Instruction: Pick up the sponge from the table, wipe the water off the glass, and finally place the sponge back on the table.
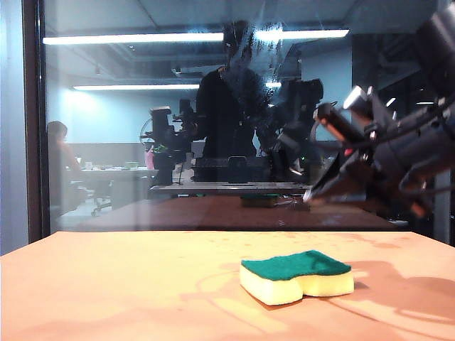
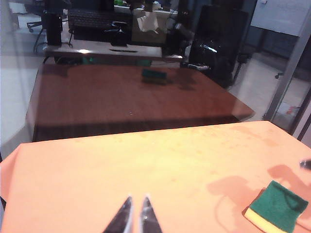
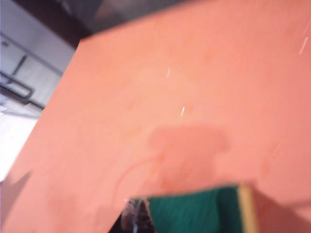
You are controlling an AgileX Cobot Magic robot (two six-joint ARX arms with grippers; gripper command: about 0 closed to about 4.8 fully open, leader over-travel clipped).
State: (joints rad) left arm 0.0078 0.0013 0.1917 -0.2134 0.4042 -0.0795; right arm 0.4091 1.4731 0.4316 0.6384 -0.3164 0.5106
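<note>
While the left gripper [image 2: 135,216] waits well above the near side of the table [image 1: 106,284], fingers pinched together and empty, the job sits at its first step — the sponge [image 1: 296,275] lies green side up on the table, untouched. Above it on the glass [image 1: 128,142], a hazy patch of water [image 1: 259,42] awaits wiping. At right, the right gripper [image 1: 313,195] hangs above the sponge, tilted down, clenched on nothing — it next rises and draws back from the sponge.
</note>
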